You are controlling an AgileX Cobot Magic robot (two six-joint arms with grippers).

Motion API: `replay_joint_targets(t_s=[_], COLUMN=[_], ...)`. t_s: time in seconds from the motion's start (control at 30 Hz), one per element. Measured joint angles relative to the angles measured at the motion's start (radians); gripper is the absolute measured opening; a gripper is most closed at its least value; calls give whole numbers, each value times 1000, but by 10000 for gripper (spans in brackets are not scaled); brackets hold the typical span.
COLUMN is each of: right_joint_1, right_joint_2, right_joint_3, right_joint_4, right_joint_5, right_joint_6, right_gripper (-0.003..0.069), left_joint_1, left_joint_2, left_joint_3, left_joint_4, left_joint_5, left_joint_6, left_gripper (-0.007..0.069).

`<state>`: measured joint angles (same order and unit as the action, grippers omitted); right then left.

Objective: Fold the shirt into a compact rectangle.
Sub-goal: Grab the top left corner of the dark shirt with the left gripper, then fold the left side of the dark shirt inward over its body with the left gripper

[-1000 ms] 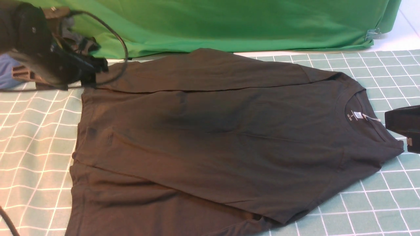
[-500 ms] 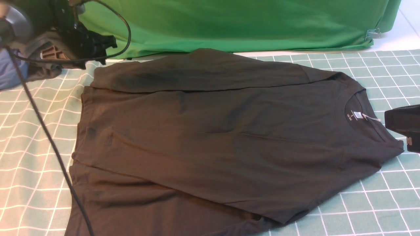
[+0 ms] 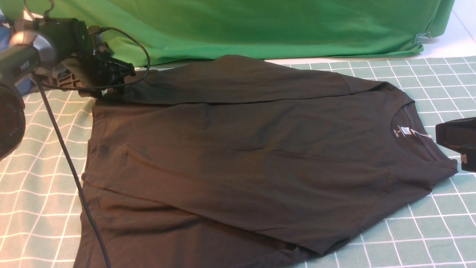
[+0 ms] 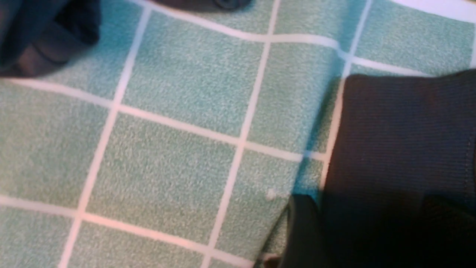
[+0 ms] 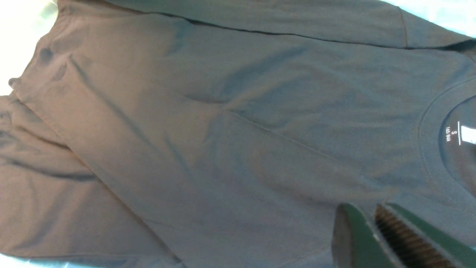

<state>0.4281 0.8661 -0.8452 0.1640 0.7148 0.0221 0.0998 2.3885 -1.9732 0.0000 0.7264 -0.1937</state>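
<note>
The black shirt [image 3: 241, 156] lies spread flat on the grid mat, its crew neck and white label [image 3: 405, 131] to the right and its hem to the left. Both sleeves are laid along the body. My left gripper [image 3: 121, 76] sits low at the cuff end of the far sleeve [image 3: 238, 80]. In the left wrist view the ribbed cuff [image 4: 401, 141] lies between my spread dark fingers [image 4: 303, 230], so the gripper [image 4: 372, 230] is open. My right gripper [image 3: 455, 143] hovers just beyond the collar, its fingers together and empty [image 5: 366, 216] above the shirt [image 5: 223, 130].
A big bright green cloth [image 3: 260, 26] hangs along the back, held by a metal clip [image 3: 423, 38]. The green grid mat [image 3: 37, 156] covers the table. Another dark garment [image 4: 41, 33] lies bunched beyond the left gripper. A black cable [image 3: 70, 167] trails across the mat's left side.
My left gripper moved across and came down onto the far sleeve's cuff. The sleeve end did not visibly shift. The right arm stayed still.
</note>
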Motion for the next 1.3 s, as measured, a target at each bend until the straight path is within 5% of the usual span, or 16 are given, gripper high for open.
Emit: replay_joint_targets(t_s=[0.13, 0.2, 0.3, 0.63, 0.97, 1.3], right_joint_1=[0, 0, 0, 0, 0, 0], right_joint_2=[0, 0, 0, 2, 124, 157], right_joint_3=[0, 0, 0, -1, -115, -170], right_joint_4=[0, 0, 0, -33, -384, -396], right_joint_5=[0, 0, 0, -8, 102, 108], right_joint_6=[0, 0, 0, 7, 208, 213], right_gripper=[80, 81, 82, 83, 20, 13], left_joint_1=[0, 0, 0, 0, -1, -1], left_joint_2=[0, 0, -1, -151, -311, -587], left_joint_3=[0, -2, -3, -2, 10, 444], left_joint_4=[-8, -25, -27, -129, -248, -244], left_joint_5=[3, 10, 12, 115, 393, 330], left_joint_6=[38, 56, 71, 177, 255, 269], left_gripper=[246, 90, 28, 20, 20, 20])
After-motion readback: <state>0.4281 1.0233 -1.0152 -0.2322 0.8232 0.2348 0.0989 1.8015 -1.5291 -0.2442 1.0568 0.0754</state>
